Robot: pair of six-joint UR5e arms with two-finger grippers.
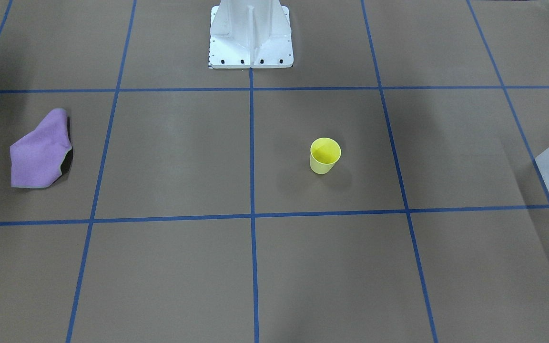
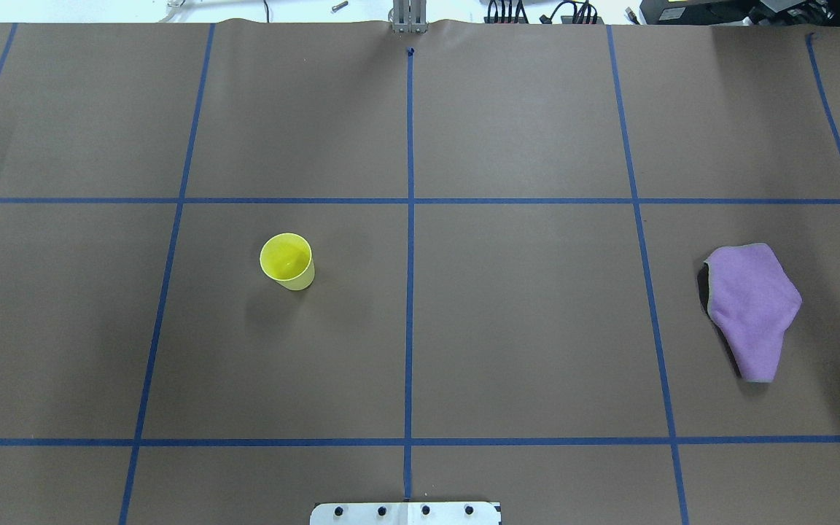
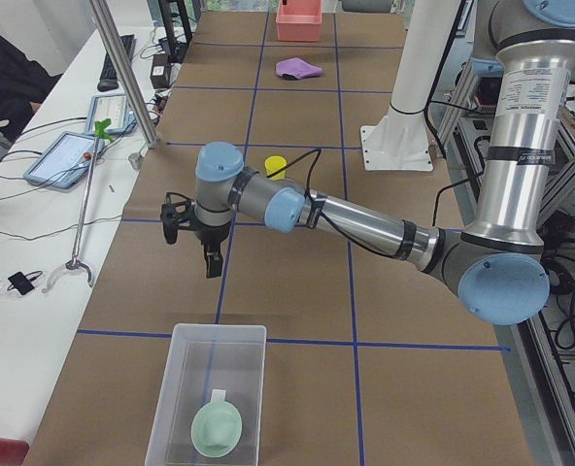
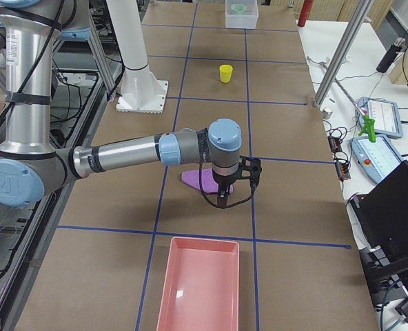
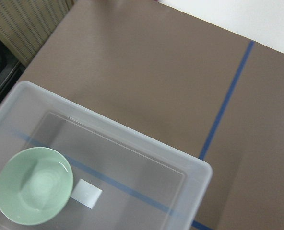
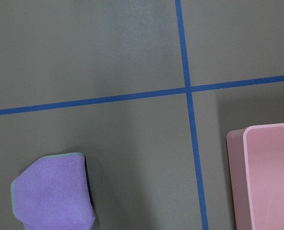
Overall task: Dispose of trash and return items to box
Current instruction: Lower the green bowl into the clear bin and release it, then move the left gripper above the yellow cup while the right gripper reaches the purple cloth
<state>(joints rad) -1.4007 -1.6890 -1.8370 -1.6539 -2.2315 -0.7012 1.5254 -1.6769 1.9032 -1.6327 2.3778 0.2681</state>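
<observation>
Mint-green bowl (image 5: 34, 191) lies inside the frosted box (image 5: 113, 125); the yellow cup (image 1: 325, 156) stands upright, well away from the box. The left gripper (image 3: 198, 243) hangs near the box, the right gripper (image 4: 233, 182) far from it. Both are wide open. Next, probably: fetch the cup.

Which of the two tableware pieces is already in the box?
The mint-green bowl: it lies inside the translucent bin. The yellow cup stands upright on the table, outside it.
</observation>
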